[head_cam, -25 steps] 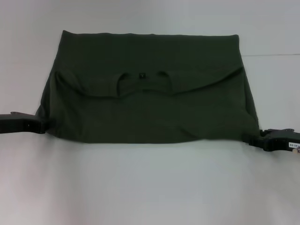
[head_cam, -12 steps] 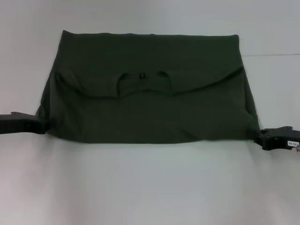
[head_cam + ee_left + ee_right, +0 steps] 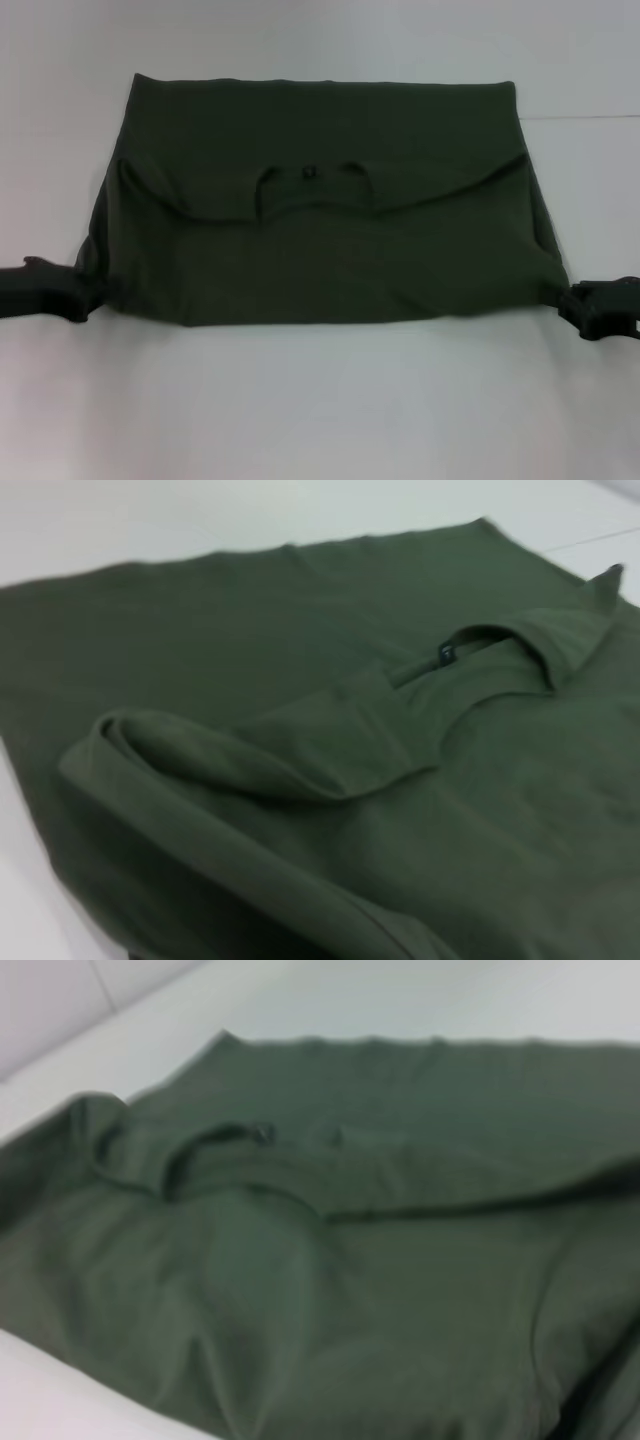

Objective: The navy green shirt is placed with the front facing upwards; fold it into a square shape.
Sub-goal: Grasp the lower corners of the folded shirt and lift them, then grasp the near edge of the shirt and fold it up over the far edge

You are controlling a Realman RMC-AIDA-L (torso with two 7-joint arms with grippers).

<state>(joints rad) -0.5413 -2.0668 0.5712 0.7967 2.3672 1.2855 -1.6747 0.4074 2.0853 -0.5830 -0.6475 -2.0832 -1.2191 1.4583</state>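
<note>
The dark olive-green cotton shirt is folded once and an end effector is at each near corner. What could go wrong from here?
1. The dark olive-green cotton shirt is held, if at all, only at its near corners by the left end effector and right end effector; a corner might slip loose.
2. The folded-over top layer with the round neck lies loosely curved, so pulling may shift it and spoil the square.
3. Uneven pulling could skew the near edge.

No text, brand, number or sign can be read. The small dark label (image 3: 308, 171) inside the neckline of the shirt (image 3: 320, 250) shows in the head view and the left wrist view, but whatever is printed on it is too small to make out. The fabric facing up carries no lettering.
</note>
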